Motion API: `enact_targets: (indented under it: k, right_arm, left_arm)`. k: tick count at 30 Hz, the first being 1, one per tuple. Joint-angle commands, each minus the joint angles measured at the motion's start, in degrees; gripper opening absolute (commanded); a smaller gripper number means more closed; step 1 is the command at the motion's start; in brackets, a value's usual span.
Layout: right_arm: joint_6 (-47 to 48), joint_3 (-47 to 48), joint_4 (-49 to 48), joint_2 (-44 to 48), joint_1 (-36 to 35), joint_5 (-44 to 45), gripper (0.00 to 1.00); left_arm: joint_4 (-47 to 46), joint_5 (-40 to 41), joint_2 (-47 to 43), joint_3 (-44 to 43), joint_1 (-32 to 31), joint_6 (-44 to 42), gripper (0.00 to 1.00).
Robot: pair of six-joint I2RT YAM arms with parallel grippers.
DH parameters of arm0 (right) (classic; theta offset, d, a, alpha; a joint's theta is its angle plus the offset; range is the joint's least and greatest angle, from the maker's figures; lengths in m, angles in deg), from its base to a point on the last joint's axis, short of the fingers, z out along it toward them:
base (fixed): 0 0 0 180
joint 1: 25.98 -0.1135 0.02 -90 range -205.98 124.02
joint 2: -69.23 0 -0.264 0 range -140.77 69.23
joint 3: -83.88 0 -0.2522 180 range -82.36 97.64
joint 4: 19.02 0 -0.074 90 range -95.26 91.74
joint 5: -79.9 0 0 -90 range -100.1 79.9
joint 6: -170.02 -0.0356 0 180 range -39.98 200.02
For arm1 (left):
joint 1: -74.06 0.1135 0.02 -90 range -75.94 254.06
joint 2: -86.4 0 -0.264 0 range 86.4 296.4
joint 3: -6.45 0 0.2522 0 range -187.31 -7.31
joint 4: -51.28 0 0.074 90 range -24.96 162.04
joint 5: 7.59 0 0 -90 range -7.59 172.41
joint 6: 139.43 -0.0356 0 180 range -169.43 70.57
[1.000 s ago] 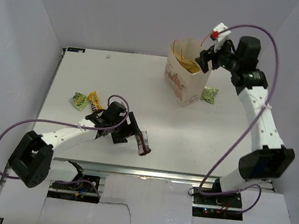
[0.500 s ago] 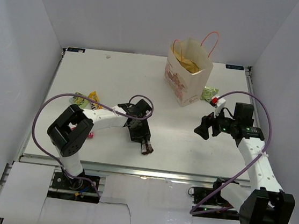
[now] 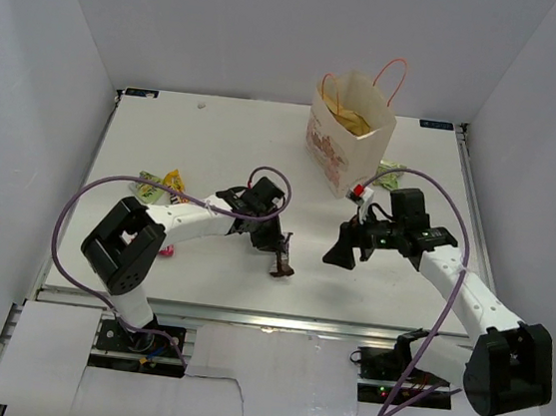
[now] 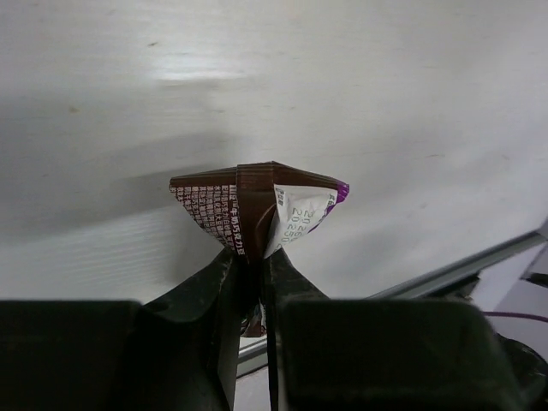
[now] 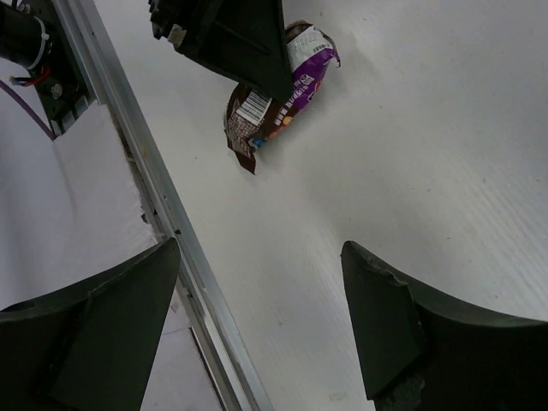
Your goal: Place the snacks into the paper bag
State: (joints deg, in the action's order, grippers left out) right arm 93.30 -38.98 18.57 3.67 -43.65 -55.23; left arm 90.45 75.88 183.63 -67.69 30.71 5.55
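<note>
My left gripper (image 3: 278, 251) is shut on a small dark-brown snack packet (image 3: 282, 265), low over the table near its front edge. In the left wrist view the packet (image 4: 257, 199) sticks out past the pinching fingertips (image 4: 224, 265). My right gripper (image 3: 337, 253) hangs open and holds nothing, a little to the right of that packet; its wrist view shows the packet (image 5: 276, 96) ahead of it. The tan paper bag (image 3: 350, 146) stands upright at the back with a tan pouch (image 3: 354, 124) inside. Yellow (image 3: 173, 184), light-green (image 3: 147, 188) and pink (image 3: 166, 249) packets lie at the left.
Another green packet (image 3: 392, 177) lies just right of the bag, partly behind my right arm's cable. The table's metal front rail (image 5: 163, 205) shows in the right wrist view. Grey walls enclose the table on three sides.
The left gripper has shut on the dark-brown packet. The right arm came down from above the bag to the table's middle, toward the left gripper, still open.
</note>
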Motion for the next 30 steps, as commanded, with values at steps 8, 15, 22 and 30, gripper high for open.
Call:
enact_targets:
  k: [8,15,22,30]
  right_arm:
    - [-22.9,6.8,-10.8,-9.9,-12.2,13.0,0.84]
    - [-22.7,10.7,-10.2,-16.3,-14.1,20.3,0.78]
    - [-21.3,12.7,-9.4,-18.3,-14.1,23.1,0.53]
    - [-16.9,14.2,-9.3,-18.2,-14.1,24.6,0.17]
  left_arm:
    - [-14.6,-10.0,0.5,-5.9,2.2,7.6,0.24]
    - [-16.9,-12.8,1.1,-7.8,2.3,9.6,0.25]
    - [-19.3,-13.9,-1.1,-5.1,2.8,11.0,0.29]
    - [-22.2,-16.5,-3.7,-2.6,3.7,11.2,0.32]
